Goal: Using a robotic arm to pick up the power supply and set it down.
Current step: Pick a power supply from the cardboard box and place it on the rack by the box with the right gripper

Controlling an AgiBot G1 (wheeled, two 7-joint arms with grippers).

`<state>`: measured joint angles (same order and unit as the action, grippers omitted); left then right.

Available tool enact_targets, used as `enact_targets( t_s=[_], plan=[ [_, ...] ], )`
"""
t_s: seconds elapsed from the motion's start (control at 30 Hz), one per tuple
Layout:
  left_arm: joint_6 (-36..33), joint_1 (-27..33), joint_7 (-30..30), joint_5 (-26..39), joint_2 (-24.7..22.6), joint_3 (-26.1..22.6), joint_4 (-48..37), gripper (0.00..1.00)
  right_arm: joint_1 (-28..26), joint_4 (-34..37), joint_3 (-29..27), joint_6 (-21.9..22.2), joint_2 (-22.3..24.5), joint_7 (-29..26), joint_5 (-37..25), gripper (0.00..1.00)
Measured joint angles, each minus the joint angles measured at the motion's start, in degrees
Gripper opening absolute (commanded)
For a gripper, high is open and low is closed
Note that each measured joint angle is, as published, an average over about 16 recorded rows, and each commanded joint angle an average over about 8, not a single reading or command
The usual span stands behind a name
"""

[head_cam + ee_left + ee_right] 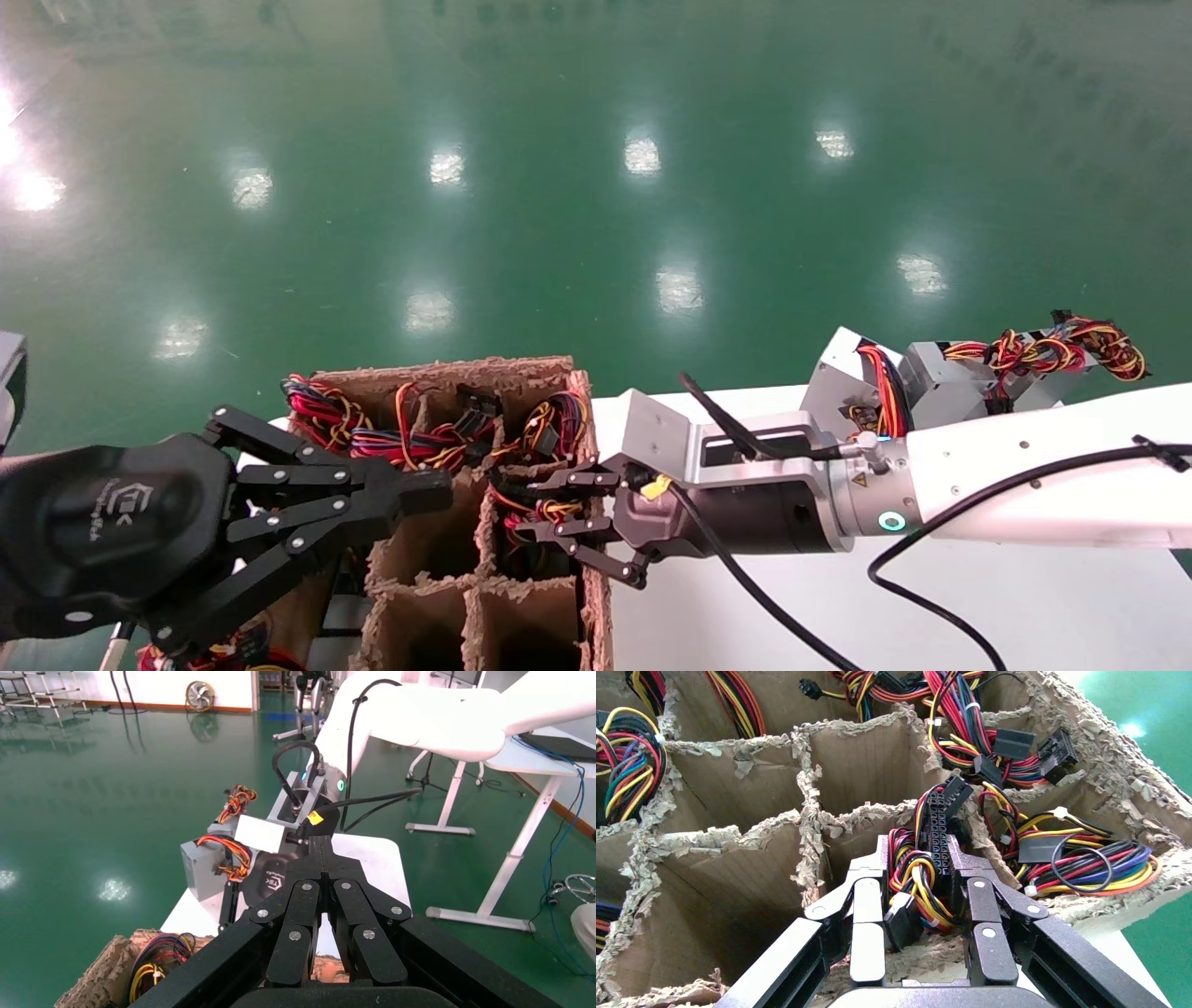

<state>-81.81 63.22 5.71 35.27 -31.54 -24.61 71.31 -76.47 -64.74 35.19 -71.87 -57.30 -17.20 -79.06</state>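
The robotic arm [1043, 475], my right one, reaches from the white table into a cell of the divided cardboard box [521, 370]. Its gripper [531, 508] [918, 857] is shut on a power supply's wire bundle [921, 881], red, yellow and black wires with a long black plug [940, 829]. That unit's metal body is hidden below the wires in the cell. Other silver-grey power supplies [941, 384] [204, 869] lie on the table behind the arm. My left gripper [428, 489] [322, 860] hovers shut and empty at the box's left side.
More wire bundles [372, 429] [1081, 860] fill the far cells of the box, whose ragged walls [863, 762] stand close around my right fingers. Some near cells [521, 634] look hollow. The white table [1024, 606] lies right of the box, with green floor [559, 186] beyond.
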Motion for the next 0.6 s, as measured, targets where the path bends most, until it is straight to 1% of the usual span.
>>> enact_targets(
  t_s=[0.27, 0.6],
  plan=[
    [0.0, 0.0, 0.0, 0.0, 0.0, 0.0, 0.0, 0.00, -0.7, 1.6, -1.2, -1.3, 0.1, 0.1, 2.9, 0.00],
    [0.0, 0.0, 0.0, 0.0, 0.0, 0.0, 0.0, 0.00, -1.9, 5.2, -3.8, -4.0, 0.5, -0.3, 8.7, 0.00]
  ],
)
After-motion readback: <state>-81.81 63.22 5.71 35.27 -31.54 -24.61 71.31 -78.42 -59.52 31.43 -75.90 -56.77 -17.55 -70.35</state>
